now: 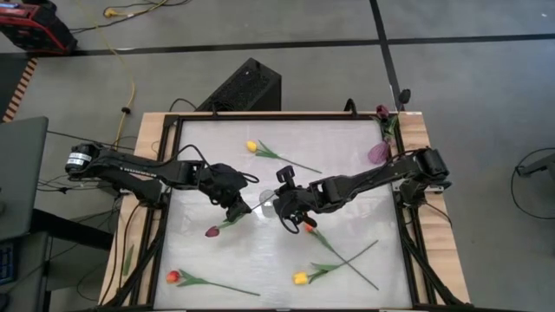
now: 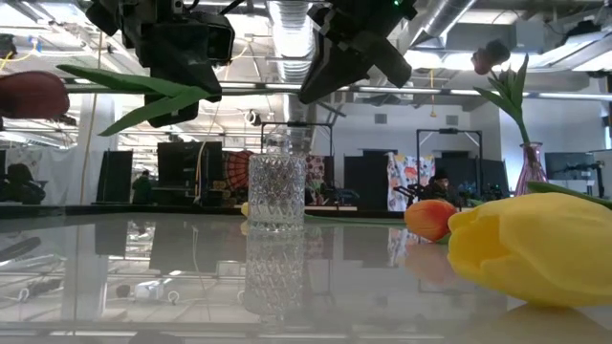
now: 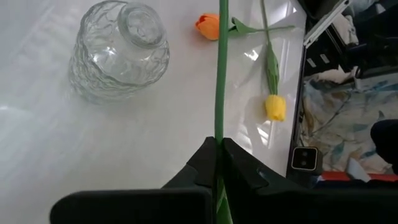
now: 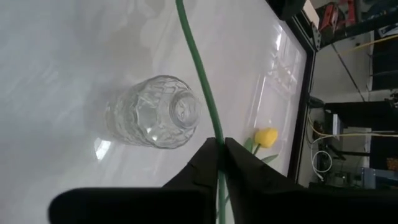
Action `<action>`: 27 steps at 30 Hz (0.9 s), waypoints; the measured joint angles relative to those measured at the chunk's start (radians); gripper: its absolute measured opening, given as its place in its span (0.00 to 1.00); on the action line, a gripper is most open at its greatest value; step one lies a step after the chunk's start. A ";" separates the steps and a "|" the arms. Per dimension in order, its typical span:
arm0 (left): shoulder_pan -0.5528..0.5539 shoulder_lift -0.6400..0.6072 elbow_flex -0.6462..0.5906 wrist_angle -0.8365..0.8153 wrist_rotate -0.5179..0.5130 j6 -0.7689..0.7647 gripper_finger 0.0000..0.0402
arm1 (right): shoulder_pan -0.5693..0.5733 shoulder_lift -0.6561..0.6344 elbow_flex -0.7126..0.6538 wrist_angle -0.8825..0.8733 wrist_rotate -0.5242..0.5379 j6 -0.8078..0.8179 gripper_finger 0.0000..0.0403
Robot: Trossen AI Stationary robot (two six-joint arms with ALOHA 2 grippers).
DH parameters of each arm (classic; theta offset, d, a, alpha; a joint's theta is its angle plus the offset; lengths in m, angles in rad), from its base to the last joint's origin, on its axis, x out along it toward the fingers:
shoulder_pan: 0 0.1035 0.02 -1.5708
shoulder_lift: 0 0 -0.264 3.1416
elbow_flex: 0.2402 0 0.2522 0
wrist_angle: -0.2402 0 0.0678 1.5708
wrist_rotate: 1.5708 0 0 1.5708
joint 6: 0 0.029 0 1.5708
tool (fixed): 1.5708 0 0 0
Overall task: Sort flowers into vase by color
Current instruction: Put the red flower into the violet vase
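A dark maroon tulip hangs in the air between my two grippers. Its head (image 1: 212, 231) (image 2: 29, 96) points toward the table's near left, and its leaves (image 2: 143, 96) spread below my left gripper (image 1: 241, 211) (image 3: 219, 149). That gripper is shut on the green stem. My right gripper (image 1: 286, 215) (image 4: 221, 149) is shut on a stem farther along, which seems to be the same one. A clear cut-glass vase (image 1: 267, 202) (image 2: 276, 186) (image 3: 118, 50) (image 4: 152, 112) stands upright on the table under the gap between them. My left gripper pinches the tulip's stem (image 3: 219, 127) between its two fingers, on the stretch near the leaves, coming from above. The tulip is lifted clear and lies roughly level, and the stem runs on past the vase. My right gripper pinches a thin green stem (image 4: 217, 135) between its two fingers from above, toward the end away from the head. The stem is clear of the table and passes beside the vase's mouth toward my left gripper.
Lying on the table are an orange tulip (image 1: 308, 227) (image 2: 430, 218) (image 3: 208, 25), a yellow one near the front (image 1: 299, 277) (image 2: 535, 248) (image 3: 275, 107), a red one (image 1: 172, 277) and a yellow one at the back (image 1: 251, 146) (image 4: 266, 137). A pink vase (image 1: 379, 153) (image 2: 529, 167) holding a maroon tulip stands at the far right.
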 joint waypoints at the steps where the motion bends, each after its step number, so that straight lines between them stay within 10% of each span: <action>1: 0.000 0.000 0.000 0.002 -0.004 0.006 0.01 | 0.000 0.000 0.000 -0.002 -0.003 0.000 0.09; 19: 0.087 -0.124 0.001 0.047 -0.075 0.422 0.25 | 0.009 -0.127 -0.077 -0.191 -0.425 0.319 0.04; 27: 0.086 -0.210 -0.049 0.277 -0.244 0.683 0.23 | -0.079 -0.487 -0.493 0.497 -0.618 0.531 0.04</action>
